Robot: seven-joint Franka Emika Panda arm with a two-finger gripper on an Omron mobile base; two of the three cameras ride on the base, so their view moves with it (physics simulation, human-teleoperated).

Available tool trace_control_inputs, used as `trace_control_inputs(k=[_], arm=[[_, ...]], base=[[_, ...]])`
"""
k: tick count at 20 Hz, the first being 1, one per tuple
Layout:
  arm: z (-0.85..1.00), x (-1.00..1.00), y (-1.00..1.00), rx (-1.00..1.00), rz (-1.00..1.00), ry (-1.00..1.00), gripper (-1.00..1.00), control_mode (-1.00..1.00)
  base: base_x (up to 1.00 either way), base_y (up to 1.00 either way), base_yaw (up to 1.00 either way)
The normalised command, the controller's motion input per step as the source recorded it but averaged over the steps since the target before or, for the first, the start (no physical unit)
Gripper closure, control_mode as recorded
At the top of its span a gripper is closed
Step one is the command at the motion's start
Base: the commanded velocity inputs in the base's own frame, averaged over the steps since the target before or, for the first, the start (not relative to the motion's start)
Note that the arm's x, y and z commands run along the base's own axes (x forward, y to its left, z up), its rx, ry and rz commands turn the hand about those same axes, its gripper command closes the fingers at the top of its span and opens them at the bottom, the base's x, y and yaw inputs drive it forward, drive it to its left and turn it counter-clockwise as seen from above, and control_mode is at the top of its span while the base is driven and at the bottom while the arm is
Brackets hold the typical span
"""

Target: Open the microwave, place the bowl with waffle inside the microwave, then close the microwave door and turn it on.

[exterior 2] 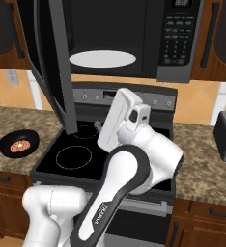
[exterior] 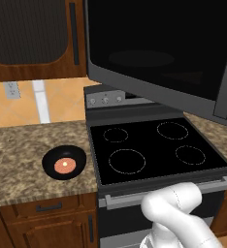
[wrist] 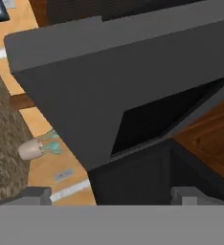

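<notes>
Microwave door [exterior 2: 54,62] swung open, turntable exposed; end effector [wrist: 111,194], jaws wide and empty, sits centre-frame in right base view over stove, while bowl with waffle [exterior 2: 19,143] rests lower left on tabletop [exterior 2: 8,120], well apart.

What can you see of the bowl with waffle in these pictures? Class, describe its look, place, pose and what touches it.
The bowl with waffle is small, round, shallow and glossy black, with a flat orange-pink disc lying at its centre. It sits upright on the speckled brown stone counter, just left of the stove and apart from its edge. Nothing but the counter touches it; no gripper is near. It has not yet been moved toward the microwave, whose door hangs open above the stove.
</notes>
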Motion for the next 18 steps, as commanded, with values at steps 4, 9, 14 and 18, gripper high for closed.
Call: trace_control_inputs(k=[4,9,14,18], arm=[[0.27,0.38,0.24,0.00,0.24,-0.15,-1.00,-1.00],[0.32,0.03,0.76,-0.09,0.18,-0.15,-1.00,-1.00],[0.34,-0.03,0.93,-0.13,0.12,-0.09,-1.00,-1.00],[0.54,-0.50,0.91,-0.09,0.18,-0.08,-1.00,-1.00]], base=[[0.00,0.00,0.00],[0.00,0.00,0.00],[0.00,0.00,0.00],[0.00,0.00,0.00]])
